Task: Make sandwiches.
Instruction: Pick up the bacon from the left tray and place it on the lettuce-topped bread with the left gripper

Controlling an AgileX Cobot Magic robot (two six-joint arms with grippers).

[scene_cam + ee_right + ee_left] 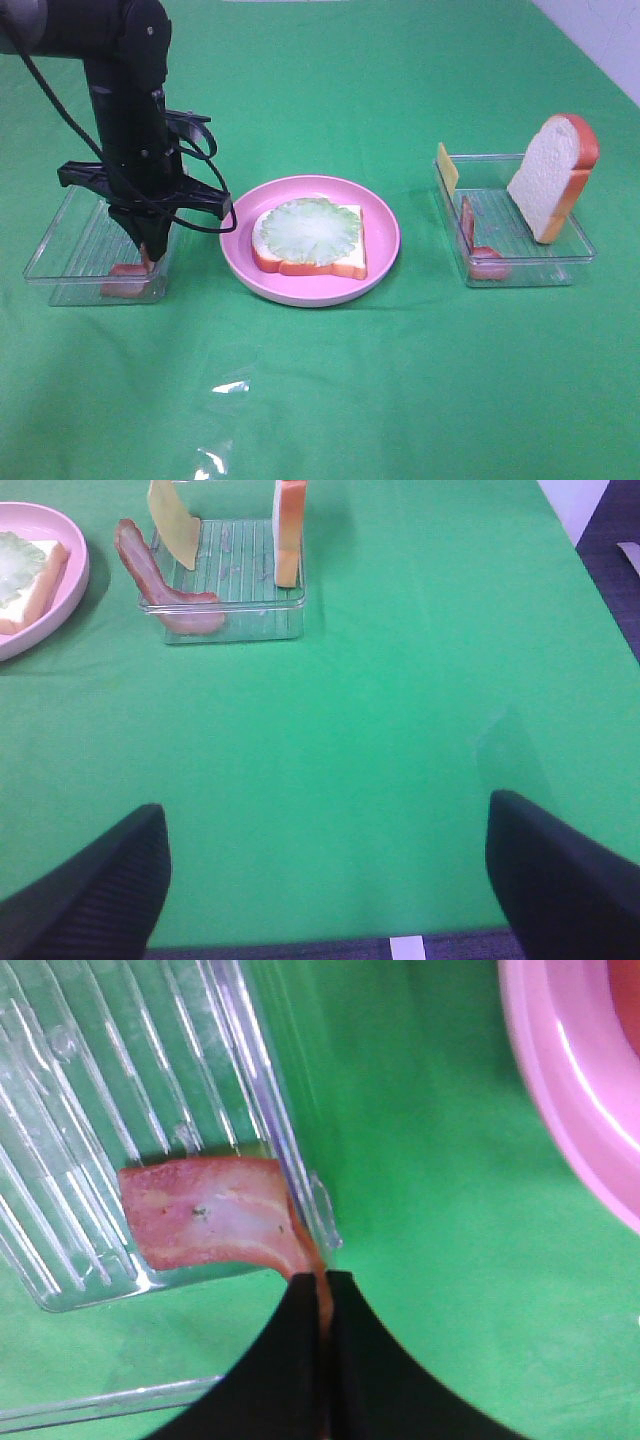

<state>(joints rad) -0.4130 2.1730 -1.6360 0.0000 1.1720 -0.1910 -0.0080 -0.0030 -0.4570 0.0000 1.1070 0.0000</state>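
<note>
A bread slice (345,255) topped with lettuce (308,230) lies on the pink plate (385,240), the start of a sandwich. My left gripper (148,255) reaches down into the left clear tray (60,250), near its front right corner. In the left wrist view its fingertips (327,1280) are shut on the end of a pink-red bacon strip (210,1215), and the rest of the strip lies on the tray floor. My right gripper (325,880) hangs open over bare green cloth, well short of the right tray (225,580).
The right tray (575,250) holds an upright bread slice (555,175), a yellow cheese slice (445,165) leaning on its far left wall, and another bacon strip (470,235). Green cloth covers the table. A white edge shows at the far right.
</note>
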